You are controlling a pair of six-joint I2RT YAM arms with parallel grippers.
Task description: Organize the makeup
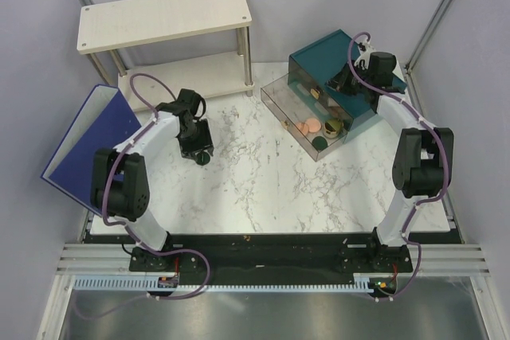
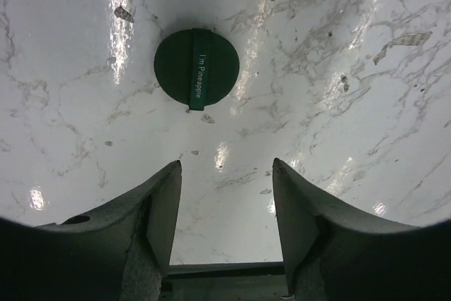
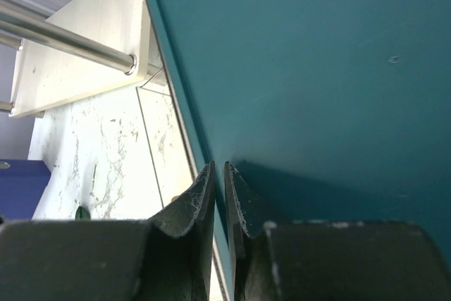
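- Left gripper (image 2: 225, 168) spread wide, empty, over the marble table (image 2: 352, 103).
- Green powder puff lies flat just past its fingertips; its band reads "I'm Pineapple".
- The writing is legible only in the left wrist view; from the top the puff is a dark dot.
- Blue binder (image 1: 88, 137) leans at the table's left edge.
- Clear drawer (image 1: 283, 93), out of the teal box (image 1: 319, 57), holds pink compacts (image 1: 311, 126), a gold-rimmed tin (image 1: 332, 126) and a second puff (image 1: 319, 142).
- Right gripper (image 3: 219, 170) pinched to a slit, gripping nothing, above the box top.
- Shelf (image 1: 163, 15) stands behind.

Dark green powder puff flat, label up — peach compacts (image 1: 311, 126), gold-rimmed tin (image 1: 332, 127) in drawer (image 1: 275, 98)
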